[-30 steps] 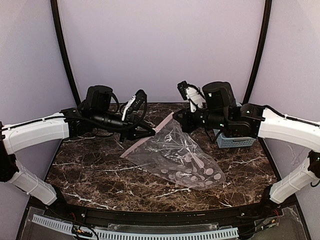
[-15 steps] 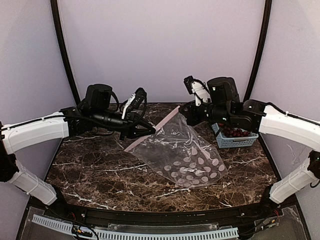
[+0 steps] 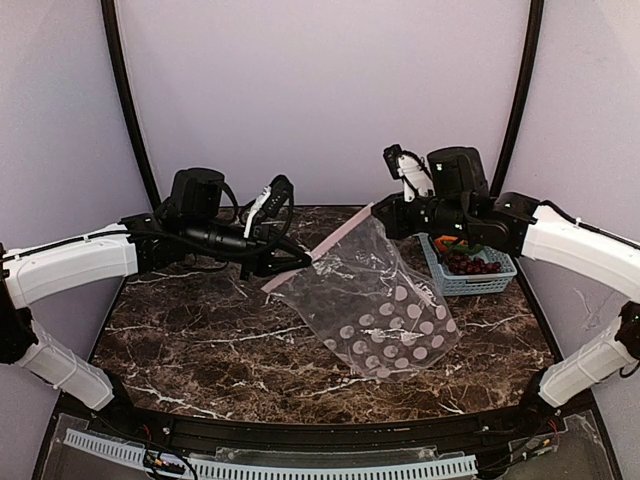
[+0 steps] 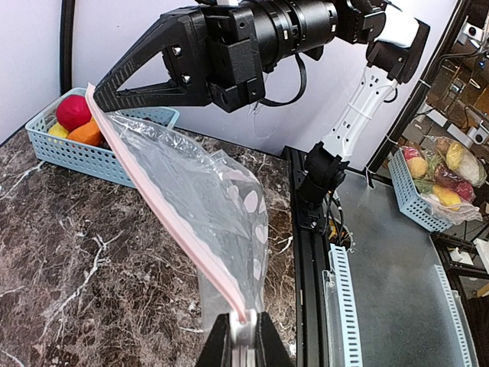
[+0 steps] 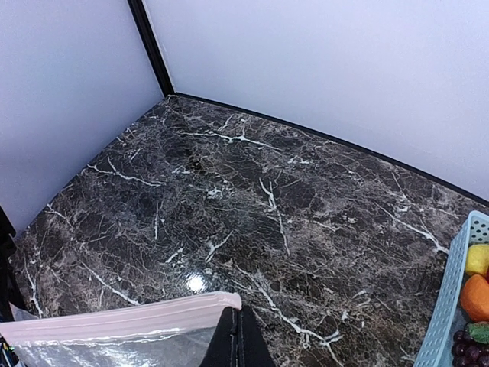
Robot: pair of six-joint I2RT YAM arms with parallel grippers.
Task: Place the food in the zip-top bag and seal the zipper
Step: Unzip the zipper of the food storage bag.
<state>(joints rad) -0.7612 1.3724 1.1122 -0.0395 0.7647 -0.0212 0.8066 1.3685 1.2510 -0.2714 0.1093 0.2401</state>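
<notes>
Left gripper (image 3: 300, 263) was clamped tight on the near-left end of the zipper (image 3: 335, 243), its two fingers (image 4: 218, 348) pinching the whitish-pink strip between them, while the right gripper (image 3: 380, 213) was closed flat on the far-right end of the same strip, with no gap showing between its jaws in the wrist view. Between the two, the strip ran taut and straight, raised above the dark marble table (image 3: 180, 340), sloping up from left to right. Below it the clear zip-top bag (image 3: 385, 310) hung slack and creased, its pale-dotted lower end drooping to the near right toward the tabletop; whether the mouth was pressed closed along its length could not be told. Just to the right of the right gripper, at the far right of the table, stood a light-blue slatted basket (image 3: 470, 282) holding the food (image 3: 465, 262): a red apple (image 4: 74, 112) and an orange piece (image 4: 88, 134) showed at one end, a dark grape bunch (image 5: 467, 348) at another. Nothing lay between the bag and the basket.
</notes>
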